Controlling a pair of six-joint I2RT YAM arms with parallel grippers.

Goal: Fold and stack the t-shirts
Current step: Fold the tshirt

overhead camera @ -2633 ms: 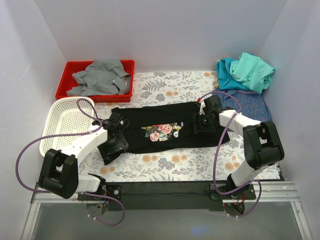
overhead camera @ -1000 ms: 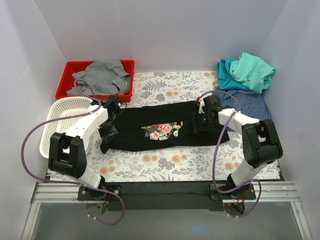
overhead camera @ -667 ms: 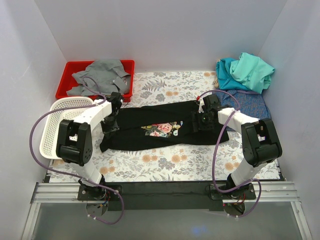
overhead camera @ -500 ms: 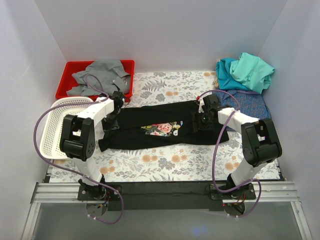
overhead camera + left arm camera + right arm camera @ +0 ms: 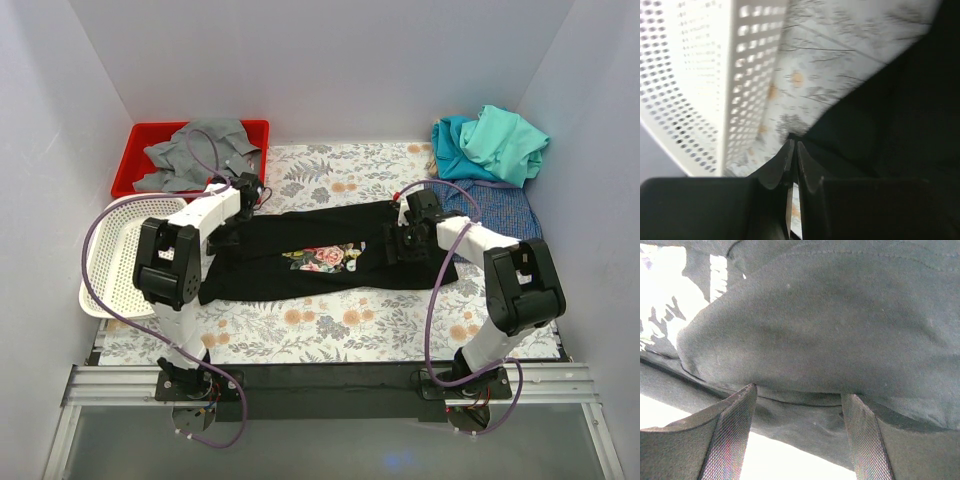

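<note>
The black t-shirt (image 5: 290, 280) with its rose print (image 5: 325, 261) lies as a long band across the middle of the floral cloth. My left gripper (image 5: 228, 232) sits at the shirt's left end. In the left wrist view its jaws (image 5: 793, 144) are shut on the tip of the black cloth (image 5: 890, 115). My right gripper (image 5: 396, 245) stands open over the shirt's right part, its fingers (image 5: 730, 435) pressed against a bulging fold of the black cloth (image 5: 830, 325). Teal (image 5: 452, 140), mint-green (image 5: 510, 140) and blue-checked (image 5: 495, 210) t-shirts are heaped at the back right.
A red bin (image 5: 140, 135) holding a grey shirt (image 5: 200, 155) stands at the back left. The white mesh basket (image 5: 115, 250) (image 5: 690, 75) lies tilted just left of the left arm, close beside the gripper. White walls close in on three sides.
My left gripper has swung from the shirt's near left side to the middle of its left end, drawing the cloth edge along; the shirt now looks narrower. The right arm has stayed put.
</note>
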